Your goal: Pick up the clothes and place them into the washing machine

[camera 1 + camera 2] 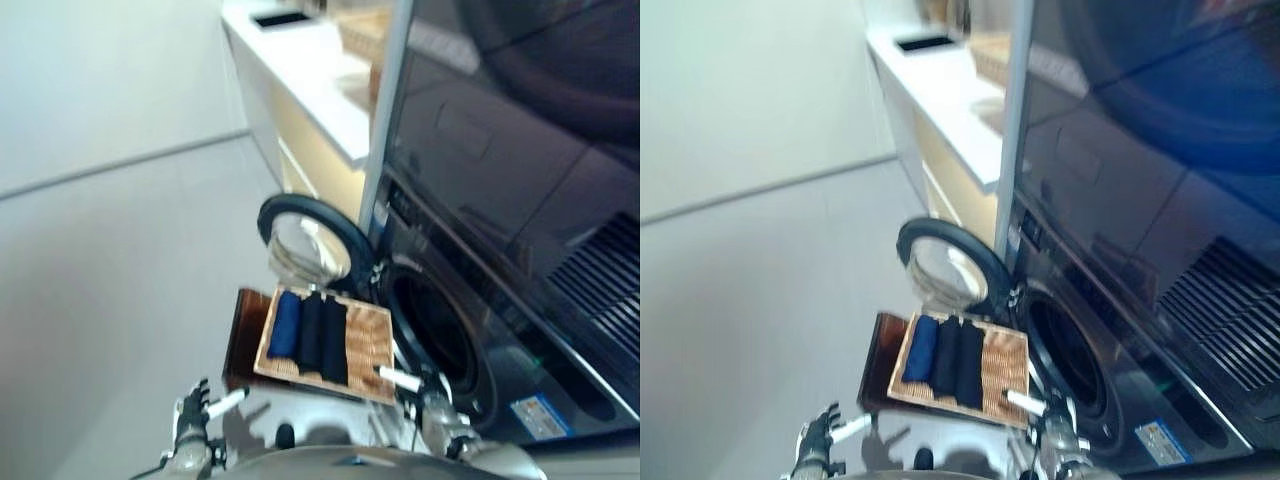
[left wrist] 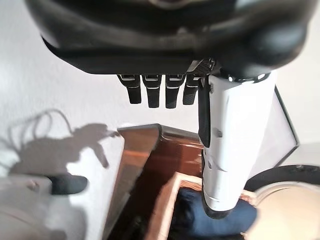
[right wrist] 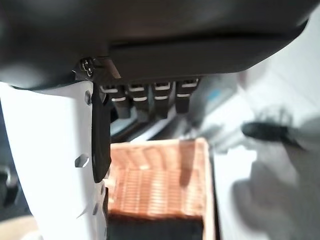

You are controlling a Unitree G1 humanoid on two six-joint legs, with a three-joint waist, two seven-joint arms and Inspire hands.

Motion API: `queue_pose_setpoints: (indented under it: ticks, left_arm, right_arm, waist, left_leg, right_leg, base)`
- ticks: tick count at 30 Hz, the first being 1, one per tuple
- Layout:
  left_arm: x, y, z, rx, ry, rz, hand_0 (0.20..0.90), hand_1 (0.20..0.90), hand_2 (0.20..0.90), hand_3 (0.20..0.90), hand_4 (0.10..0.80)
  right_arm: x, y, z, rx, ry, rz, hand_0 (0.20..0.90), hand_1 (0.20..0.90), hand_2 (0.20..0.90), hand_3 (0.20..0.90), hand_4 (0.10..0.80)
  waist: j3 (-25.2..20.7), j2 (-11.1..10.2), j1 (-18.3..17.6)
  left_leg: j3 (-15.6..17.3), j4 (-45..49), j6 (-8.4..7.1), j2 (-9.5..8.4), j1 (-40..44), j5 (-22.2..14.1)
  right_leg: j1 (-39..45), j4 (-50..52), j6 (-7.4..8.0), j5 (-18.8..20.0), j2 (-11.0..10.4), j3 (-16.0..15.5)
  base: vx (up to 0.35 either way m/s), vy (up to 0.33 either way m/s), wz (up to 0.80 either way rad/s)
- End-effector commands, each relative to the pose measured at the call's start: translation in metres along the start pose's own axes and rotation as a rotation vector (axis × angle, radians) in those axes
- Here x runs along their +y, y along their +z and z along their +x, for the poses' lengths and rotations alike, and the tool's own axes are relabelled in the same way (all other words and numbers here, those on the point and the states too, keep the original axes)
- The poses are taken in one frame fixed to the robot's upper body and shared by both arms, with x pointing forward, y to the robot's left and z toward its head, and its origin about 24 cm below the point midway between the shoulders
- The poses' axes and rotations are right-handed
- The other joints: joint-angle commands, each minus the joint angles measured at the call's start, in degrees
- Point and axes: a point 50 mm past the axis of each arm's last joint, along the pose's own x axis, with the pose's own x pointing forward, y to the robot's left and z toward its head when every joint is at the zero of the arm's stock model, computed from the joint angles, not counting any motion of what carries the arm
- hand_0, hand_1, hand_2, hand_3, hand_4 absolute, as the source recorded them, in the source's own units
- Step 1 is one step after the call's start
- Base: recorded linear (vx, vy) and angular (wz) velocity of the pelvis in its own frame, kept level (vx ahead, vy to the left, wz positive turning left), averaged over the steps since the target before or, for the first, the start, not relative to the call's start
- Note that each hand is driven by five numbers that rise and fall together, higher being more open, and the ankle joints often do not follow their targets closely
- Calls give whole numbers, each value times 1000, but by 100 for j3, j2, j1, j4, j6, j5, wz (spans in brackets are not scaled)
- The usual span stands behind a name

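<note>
At the lower left of the head views the left hand hangs above the pale floor, its white-covered thumb sticking out toward the middle; its own wrist view shows the fingers as short dark tips in a row, loosely extended and holding nothing, with the thumb reaching out past them. Just beyond that hand stands a dark brown stand, and on it rests a woven tray of light wicker. The clothes lie in the left half of the tray as three rolled bundles side by side, touching one another: a blue one on the left and two darker ones beside it, while the right half of the tray shows bare weave. Behind the tray the round washer door stands swung open, its dark ring framing a clear pane. To the right of the tray is the washing machine, dark-fronted, with its drum opening a black circle just beside the tray's right edge. Farther back a white counter runs along the wall. At the lower right the right hand hovers close to the tray's near right corner, just in front of the drum opening; in its wrist view the fingers are likewise relaxed and empty, the white thumb extended alongside the wicker.
</note>
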Motion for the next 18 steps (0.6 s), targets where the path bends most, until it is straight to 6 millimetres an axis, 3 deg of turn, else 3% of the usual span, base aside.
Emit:
queue_pose_setpoints:
  ticks: [1, 2, 7, 9, 13, 18]
  left_arm:
    - [11, 88, 18, -364, 13, -3, 900, 900, 900, 900, 800]
    - [8, 107, 16, -446, -7, 2, 900, 900, 900, 900, 800]
    - [6, 131, 12, -545, -17, 3, 900, 900, 900, 900, 800]
    - [5, 146, 8, -612, -25, 8, 900, 900, 900, 900, 800]
    - [3, 164, 3, -692, -27, -1, 900, 900, 900, 900, 800]
    - [-4, 180, -4, -765, -35, -17, 900, 900, 900, 900, 800]
  right_arm:
    - [24, 109, -1, -297, 22, 147, 900, 900, 900, 900, 800]
    - [23, 131, -2, -340, 8, 174, 900, 900, 900, 900, 800]
    - [22, 160, -6, -391, -10, 191, 900, 900, 900, 900, 800]
    - [15, 185, -9, -433, -43, 216, 900, 900, 900, 900, 800]
    - [2, 206, -12, -456, -100, 251, 900, 900, 900, 900, 800]
    - [-16, 217, -13, -451, -198, 265, 900, 900, 900, 900, 800]
  waist:
    - [792, -188, 315]
    - [895, -212, 404]
    - [972, -266, 561]
    - [1064, -292, 703]
    - [1147, -286, 865]
    - [1205, -206, 998]
  left_leg:
    - [-101, 741, -325, 80, -589, -539]
    - [-129, 895, -305, 28, -845, -578]
    - [-163, 1034, -288, -39, -1154, -630]
    - [-206, 1176, -276, -117, -1408, -676]
    - [-253, 1185, -283, -188, -1677, -676]
    - [-313, 1342, -309, -281, -1894, -896]
  right_leg:
    - [-326, 931, 180, -574, -583, 194]
    - [-508, 1071, 167, -615, -615, 183]
    - [-677, 1156, 177, -645, -676, 110]
    - [-774, 1167, 174, -639, -714, 64]
    - [-902, 1131, 195, -612, -758, -21]
    - [-968, 1184, 231, -773, -771, -56]
  base:
    - [-80, 56, 29]
    - [-46, 40, 20]
    - [13, 32, 24]
    - [29, 33, 17]
    - [12, 22, 20]
    - [77, 18, 24]
